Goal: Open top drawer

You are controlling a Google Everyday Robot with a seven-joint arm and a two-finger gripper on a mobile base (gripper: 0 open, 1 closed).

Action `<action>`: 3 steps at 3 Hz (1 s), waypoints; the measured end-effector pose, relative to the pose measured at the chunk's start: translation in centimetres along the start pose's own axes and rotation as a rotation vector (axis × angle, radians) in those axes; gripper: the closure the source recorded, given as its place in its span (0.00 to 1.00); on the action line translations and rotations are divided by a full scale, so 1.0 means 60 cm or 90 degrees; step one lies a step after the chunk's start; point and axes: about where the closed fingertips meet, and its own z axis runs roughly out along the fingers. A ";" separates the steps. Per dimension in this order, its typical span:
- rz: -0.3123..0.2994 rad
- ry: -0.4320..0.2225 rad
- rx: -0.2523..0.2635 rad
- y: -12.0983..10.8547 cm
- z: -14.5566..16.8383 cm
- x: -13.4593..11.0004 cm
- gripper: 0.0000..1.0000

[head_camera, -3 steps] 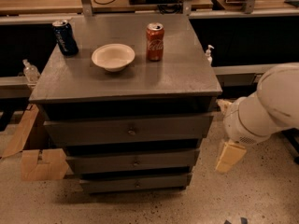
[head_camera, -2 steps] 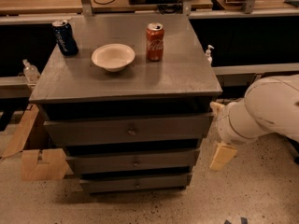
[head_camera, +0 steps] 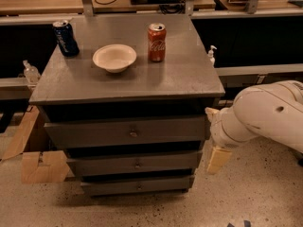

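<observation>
The top drawer (head_camera: pixel 94 134) is the widest gray front of three in the gray cabinet, with a small round metal knob (head_camera: pixel 133 133) at its centre. It is closed, flush with the cabinet face. My gripper (head_camera: pixel 213 136) is at the drawer's right end, just off the cabinet's front right corner and level with the drawer front. Its two cream fingers stand apart, one upper fingertip (head_camera: pixel 210 111) and one lower fingertip (head_camera: pixel 218 160), and hold nothing. My white arm (head_camera: pixel 265 115) reaches in from the right.
Two narrower drawers, the middle drawer (head_camera: pixel 135 163) and the bottom drawer (head_camera: pixel 137 186), sit below. On the cabinet top (head_camera: pixel 180 79) are a white bowl (head_camera: pixel 114 57), a red cola can (head_camera: pixel 156 42) and a blue can (head_camera: pixel 65 38). Cardboard (head_camera: pixel 38 167) lies on the floor to the left.
My arm and gripper have moved left, from out beside the cabinet to its front right corner. The drawers and the things on top have not moved.
</observation>
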 end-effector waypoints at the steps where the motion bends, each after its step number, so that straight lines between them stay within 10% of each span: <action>1: -0.024 0.029 -0.025 0.002 0.020 -0.007 0.00; 3: -0.088 0.091 -0.066 -0.029 0.090 -0.018 0.00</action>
